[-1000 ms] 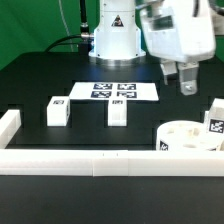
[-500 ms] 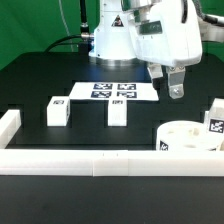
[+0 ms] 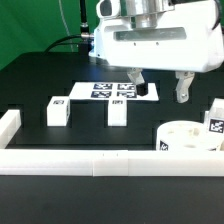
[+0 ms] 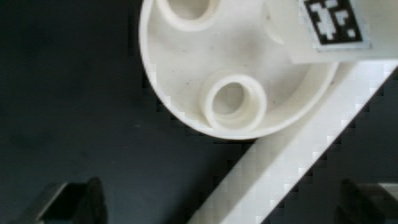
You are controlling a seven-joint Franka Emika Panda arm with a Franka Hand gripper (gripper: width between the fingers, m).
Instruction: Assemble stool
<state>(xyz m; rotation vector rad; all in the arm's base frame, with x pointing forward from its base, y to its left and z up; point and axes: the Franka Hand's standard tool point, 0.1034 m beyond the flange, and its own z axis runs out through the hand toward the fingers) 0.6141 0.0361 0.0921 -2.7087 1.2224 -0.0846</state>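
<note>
Note the gripper point(image 3: 160, 86): jaws spread wide, holding nothing, hanging above the table point(image 3: 40, 85). You will find the round seat point(image 3: 186, 136) at the exterior view's right, just beside the front border rail point(image 3: 100, 160), a tagged leg point(image 3: 214, 124) standing in it.

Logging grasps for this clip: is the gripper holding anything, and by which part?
Nothing is held. The gripper is open, its fingers apart with nothing between them, in the air by the round seat.
</note>
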